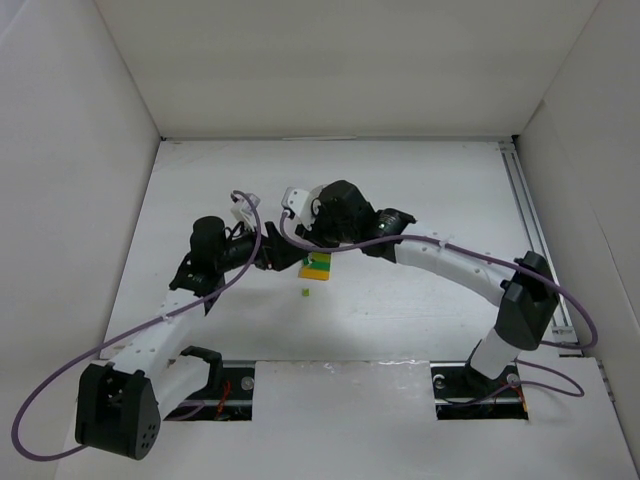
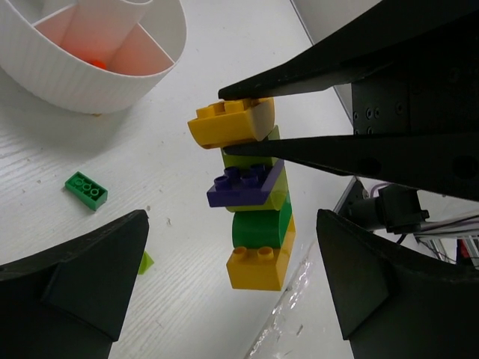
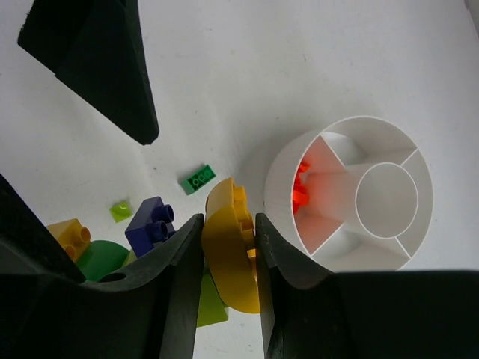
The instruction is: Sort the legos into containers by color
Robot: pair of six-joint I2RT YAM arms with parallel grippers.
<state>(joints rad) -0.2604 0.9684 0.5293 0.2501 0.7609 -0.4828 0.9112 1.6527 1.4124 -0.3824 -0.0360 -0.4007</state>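
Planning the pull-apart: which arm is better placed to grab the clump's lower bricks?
Left: the left gripper is open on either side of the lower bricks of the clump, while the right gripper is shut on the yellow brick on top.

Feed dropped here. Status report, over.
Right gripper shut on yellow end brick of clump. Left gripper open, flanking clump. Loose green brick aside, nothing blocking dish.
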